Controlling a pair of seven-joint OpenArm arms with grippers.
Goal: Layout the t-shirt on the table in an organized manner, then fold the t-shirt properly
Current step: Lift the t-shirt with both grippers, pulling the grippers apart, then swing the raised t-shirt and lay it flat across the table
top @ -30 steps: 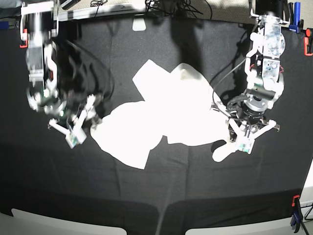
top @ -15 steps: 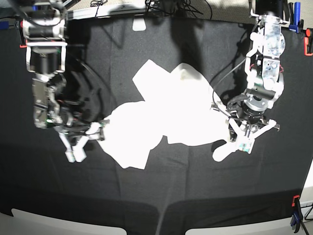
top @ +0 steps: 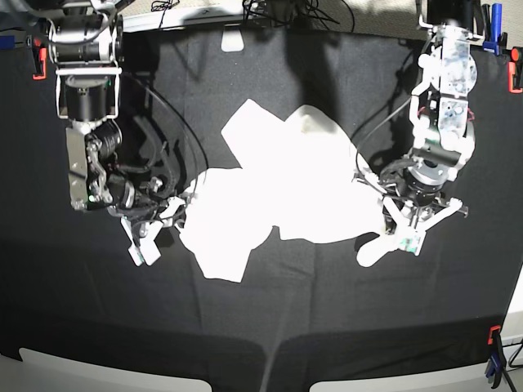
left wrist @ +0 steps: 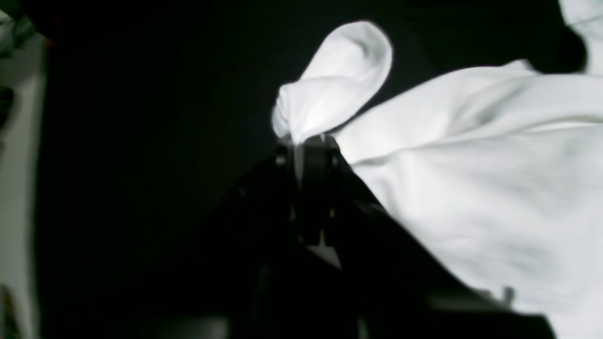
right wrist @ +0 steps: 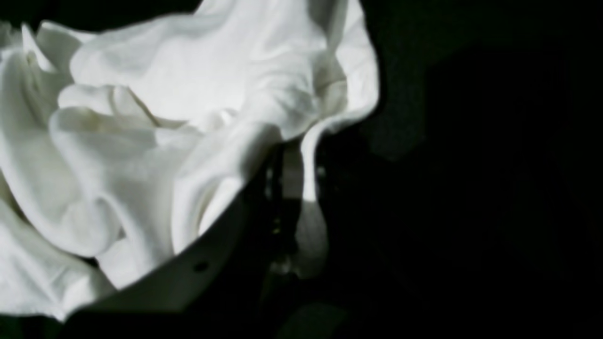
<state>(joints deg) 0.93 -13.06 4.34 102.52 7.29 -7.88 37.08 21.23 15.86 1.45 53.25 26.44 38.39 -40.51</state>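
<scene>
Item: one t-shirt (top: 278,192), white, lying crumpled at centre frame on the table (top: 327,318); we see no print or tag from here.

Tools: two. The left gripper (top: 406,237), right of frame, has its jaws pinched tight on a bunched flap of the t-shirt. The right gripper (top: 155,233), left of frame, is likewise clamped on a fold of hem at the shirt's left edge.

Risks, as we judge them: both holds are thin pinches near the fabric edge, so an outward pull could slip a corner free; uneven pulling could twist the bunched middle further instead of flattening it.

Clamps: we count three at the table edges.
</scene>
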